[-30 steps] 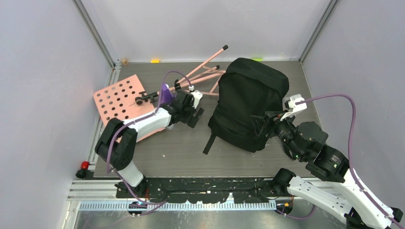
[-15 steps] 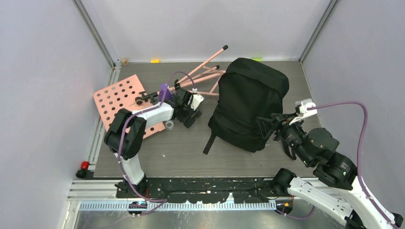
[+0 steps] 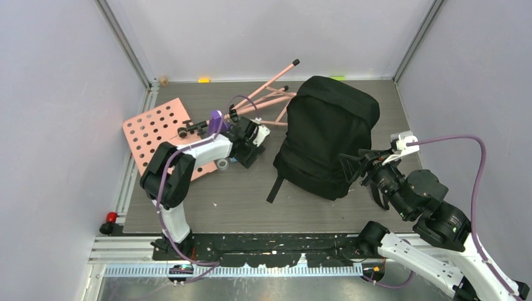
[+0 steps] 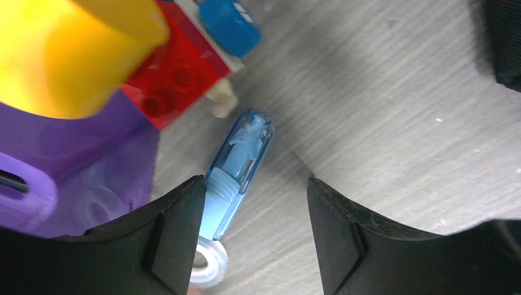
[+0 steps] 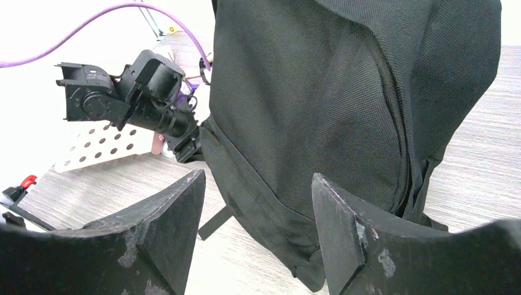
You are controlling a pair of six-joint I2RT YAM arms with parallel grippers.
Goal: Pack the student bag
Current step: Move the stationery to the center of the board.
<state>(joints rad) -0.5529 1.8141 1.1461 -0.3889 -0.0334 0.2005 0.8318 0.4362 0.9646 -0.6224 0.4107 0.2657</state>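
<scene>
White marks are seen on a blue cap (image 4: 230,21) in the left wrist view, but they cannot be read. The student bag (image 3: 326,135) is set on the table (image 3: 251,200), right of centre, between the two arms. A clear blue tube (image 4: 239,163) beside a red brick (image 4: 178,74) is shown plainly only by the left wrist view. The left gripper (image 4: 255,190) is held over the tube with its jaws apart. The right gripper (image 5: 258,184) is pointed at the bag, its jaws likewise apart and clamped on nothing.

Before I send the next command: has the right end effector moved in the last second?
Yes. In the top view the right end effector has pulled back rightward, away from the large black fabric backpack.
</scene>
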